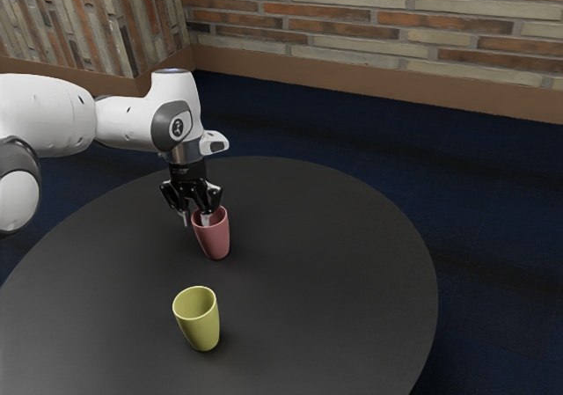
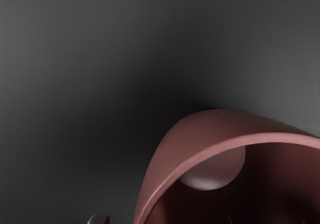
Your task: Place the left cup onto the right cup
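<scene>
Table [image 1: 352,237]: round, matt black, smooth top. It carries the red cup, and its near edge is the closest thing to the exterior camera.
Floor [image 1: 475,193]: dark blue carpet on every side of the table, well below the red cup.
Brick wall [image 1: 396,17]: rough red-brown courses, far behind the red cup.
Arm [image 1: 53,127]: glossy white shells with grey joints. It ends straight above the red cup, with the wrist pointing down.
Pincer [image 1: 195,212]: black, at the red cup's rim. It looks released, the 2 fingers [image 2: 98,218] spread across the cup's wall, 1 outside and 1 inside the mouth. The wrist view shows a gap between the outer finger and the wall.
Red cup [image 1: 214,237]: dull rose, smooth, a handleless tumbler narrowing to its base, with a thin wall. It appears to stand mouth up on the table, its long axis near vertical.
Yellow cup [image 1: 197,320]: olive-yellow, same tapered shape, mouth up. It stands apart from the red cup on the side toward the exterior camera.
Key relation: the red cup's wall lies between the fingers, directly under the hand, so closing should pinch the rim.
Judgement: this is the grasp step. Lifting, carrying and setting the red cup onto the yellow cup are not yet done. A thin-wall pinch may let the cup swing.
</scene>
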`<state>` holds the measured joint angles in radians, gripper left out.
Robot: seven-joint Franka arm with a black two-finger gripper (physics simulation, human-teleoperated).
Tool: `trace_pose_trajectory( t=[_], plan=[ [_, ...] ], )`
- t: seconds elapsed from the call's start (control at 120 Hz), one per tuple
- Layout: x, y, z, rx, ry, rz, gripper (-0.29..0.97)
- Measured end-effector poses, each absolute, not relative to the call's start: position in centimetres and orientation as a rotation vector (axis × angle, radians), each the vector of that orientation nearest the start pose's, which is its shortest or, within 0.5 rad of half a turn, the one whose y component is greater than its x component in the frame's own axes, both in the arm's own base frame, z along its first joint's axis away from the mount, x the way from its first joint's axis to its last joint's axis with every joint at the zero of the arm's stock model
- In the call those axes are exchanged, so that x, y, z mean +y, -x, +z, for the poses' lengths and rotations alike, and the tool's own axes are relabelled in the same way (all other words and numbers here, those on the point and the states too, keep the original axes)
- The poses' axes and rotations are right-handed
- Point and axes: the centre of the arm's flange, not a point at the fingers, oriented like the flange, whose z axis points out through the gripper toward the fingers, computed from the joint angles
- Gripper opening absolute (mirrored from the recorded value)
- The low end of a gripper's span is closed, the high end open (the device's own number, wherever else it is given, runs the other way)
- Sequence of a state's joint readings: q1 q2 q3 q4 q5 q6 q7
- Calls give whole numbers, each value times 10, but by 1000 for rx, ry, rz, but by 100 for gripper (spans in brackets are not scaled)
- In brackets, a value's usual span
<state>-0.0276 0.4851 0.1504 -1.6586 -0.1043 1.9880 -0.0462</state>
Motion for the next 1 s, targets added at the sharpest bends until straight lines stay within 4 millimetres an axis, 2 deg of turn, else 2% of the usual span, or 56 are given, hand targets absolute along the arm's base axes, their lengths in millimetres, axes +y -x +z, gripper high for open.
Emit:
trace_pose_trajectory(
  t=[1.0],
  plan=[
    [65, -655, 316, -325, 3139, 240, -7]
  ],
)
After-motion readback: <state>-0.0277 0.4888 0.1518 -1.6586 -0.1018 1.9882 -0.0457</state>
